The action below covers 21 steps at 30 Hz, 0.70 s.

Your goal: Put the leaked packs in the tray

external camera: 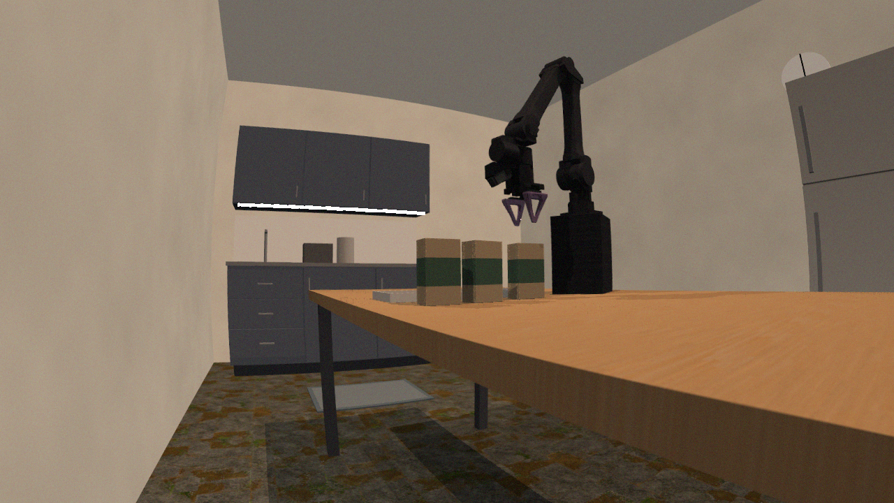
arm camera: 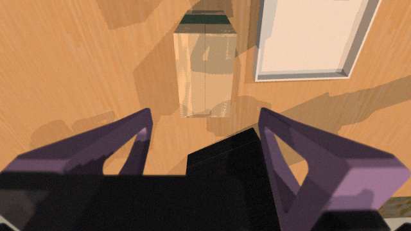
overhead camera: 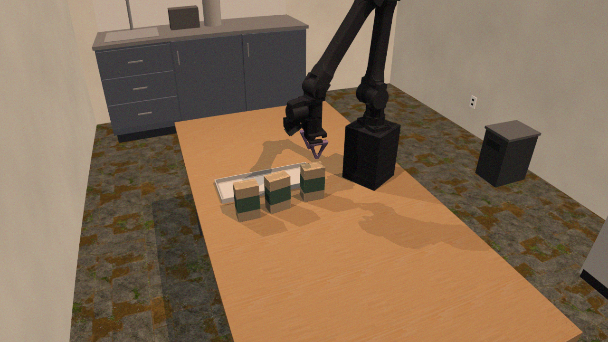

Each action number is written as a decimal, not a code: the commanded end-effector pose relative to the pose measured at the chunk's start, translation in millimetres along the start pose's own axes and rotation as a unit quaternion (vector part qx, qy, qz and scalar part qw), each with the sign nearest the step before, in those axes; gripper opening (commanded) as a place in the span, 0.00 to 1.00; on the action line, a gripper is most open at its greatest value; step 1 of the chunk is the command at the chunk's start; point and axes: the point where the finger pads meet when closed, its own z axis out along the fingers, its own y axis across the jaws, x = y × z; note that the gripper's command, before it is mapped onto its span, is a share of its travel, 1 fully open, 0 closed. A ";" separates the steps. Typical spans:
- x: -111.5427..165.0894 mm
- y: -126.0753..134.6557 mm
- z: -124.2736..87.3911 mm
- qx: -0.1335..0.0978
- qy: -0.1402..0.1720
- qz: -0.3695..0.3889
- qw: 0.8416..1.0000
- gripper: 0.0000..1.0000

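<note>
You have the gripper [overhead camera: 317, 151] hanging above the coffee pack nearest the arm's pedestal [overhead camera: 313, 182], its purple fingers pointing down and spread apart with nothing between them. In the exterior view the gripper [external camera: 524, 208] sits clear of that pack's top [external camera: 524, 270], with open air between the fingertips and the cardboard. From the wrist camera you look down on the pack's tan top face [arm camera: 205, 74]; it lies ahead of the fingertips rather than between them, so the hand seems slightly off from being centred over it, though the steep angle makes that hard to judge.

All three packs stand upright in a short row on the wooden table [overhead camera: 361, 263]. Beside the near-pedestal one you see the middle pack [overhead camera: 277, 191] and then the far pack [overhead camera: 246, 199], each tan with a dark green band around the middle. They stand close together but apart from one another.

The white tray [overhead camera: 222, 189] lies flat on the table just behind the row, on the side toward the grey cabinet [overhead camera: 199, 76]. In the wrist view its pale floor and raised rim [arm camera: 356, 45] sit just beside the pack under the hand, not touching it. No pack lies in the tray.

The arm rises from the black pedestal [overhead camera: 370, 157], which stands on the table near the row.
</note>
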 end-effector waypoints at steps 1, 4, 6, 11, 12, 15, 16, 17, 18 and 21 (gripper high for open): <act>-16.1 2.2 -8.9 -0.003 -0.020 0.007 1.000 0.79; -16.1 2.2 -8.9 -0.003 -0.020 0.007 1.000 0.79; -16.1 2.2 -8.9 -0.003 -0.020 0.007 1.000 0.79; -8.2 0.5 2.6 0.000 -0.008 0.007 1.000 0.79; -1.1 -1.0 8.3 0.001 -0.001 0.007 1.000 0.79; -0.7 -0.2 21.2 0.001 -0.001 0.006 1.000 0.79; -0.6 0.1 26.2 0.001 -0.001 0.005 1.000 0.79; -0.5 0.4 30.9 0.001 -0.001 0.005 1.000 0.79; -0.3 0.7 35.1 0.001 -0.001 0.004 1.000 0.79; -9.7 3.5 39.3 -0.001 -0.009 0.003 1.000 0.79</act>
